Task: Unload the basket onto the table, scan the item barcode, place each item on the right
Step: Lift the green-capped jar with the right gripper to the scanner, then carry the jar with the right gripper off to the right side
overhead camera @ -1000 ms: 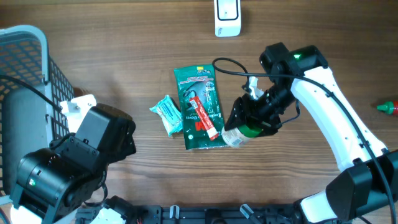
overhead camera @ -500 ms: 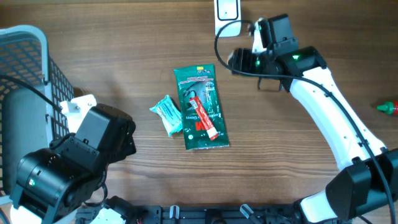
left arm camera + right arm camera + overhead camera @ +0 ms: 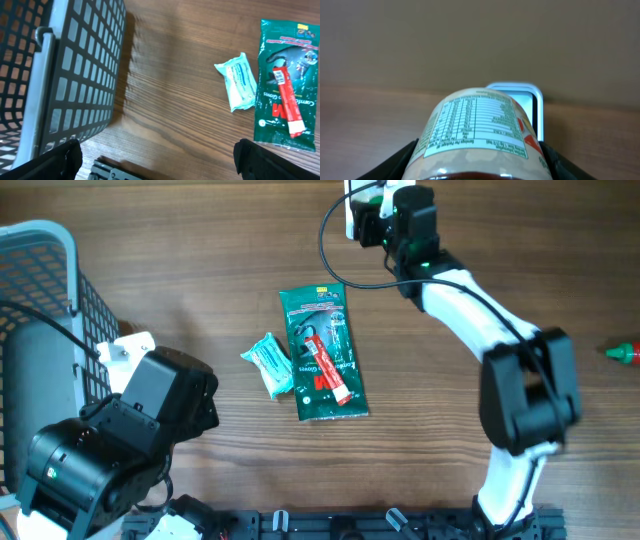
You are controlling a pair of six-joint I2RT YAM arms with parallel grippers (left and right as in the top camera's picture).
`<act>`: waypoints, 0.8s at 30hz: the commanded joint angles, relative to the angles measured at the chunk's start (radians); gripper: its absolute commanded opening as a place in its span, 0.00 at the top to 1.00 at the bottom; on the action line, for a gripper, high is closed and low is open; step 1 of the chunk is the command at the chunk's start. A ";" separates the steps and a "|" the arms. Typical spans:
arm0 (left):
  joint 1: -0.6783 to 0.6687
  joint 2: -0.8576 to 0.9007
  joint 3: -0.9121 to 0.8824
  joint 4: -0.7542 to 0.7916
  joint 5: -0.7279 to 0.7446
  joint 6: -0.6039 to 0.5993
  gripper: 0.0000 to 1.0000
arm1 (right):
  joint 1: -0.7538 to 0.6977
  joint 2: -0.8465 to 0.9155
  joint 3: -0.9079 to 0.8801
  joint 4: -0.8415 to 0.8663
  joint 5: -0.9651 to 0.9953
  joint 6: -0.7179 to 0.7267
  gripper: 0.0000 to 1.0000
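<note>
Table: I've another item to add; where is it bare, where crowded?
Bare wood lies between the basket and the green packet, and right of it. Crowded: the teal pack beside the packet, and the scanner, where the right gripper holds the jar.

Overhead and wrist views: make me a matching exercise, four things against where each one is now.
Things:
1. jar
2. green packet
3. basket
4. white scanner

Places:
a. at the left edge of the overhead view
b. lying flat in the middle
c. clamped in the right gripper
d. directly behind the jar in the right wrist view

Pairs: 1-c, 2-b, 3-a, 4-d
</note>
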 commanded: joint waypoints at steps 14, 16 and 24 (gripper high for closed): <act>0.003 -0.003 0.001 0.000 -0.002 -0.013 0.00 | -0.077 0.119 0.077 0.249 0.066 0.040 0.41; 0.003 -0.003 0.001 0.000 -0.002 -0.013 0.00 | -0.124 0.053 0.077 0.139 0.068 0.089 0.41; 0.003 -0.003 0.001 0.000 -0.002 -0.013 0.00 | -0.533 -0.124 0.077 -0.498 0.024 0.079 0.38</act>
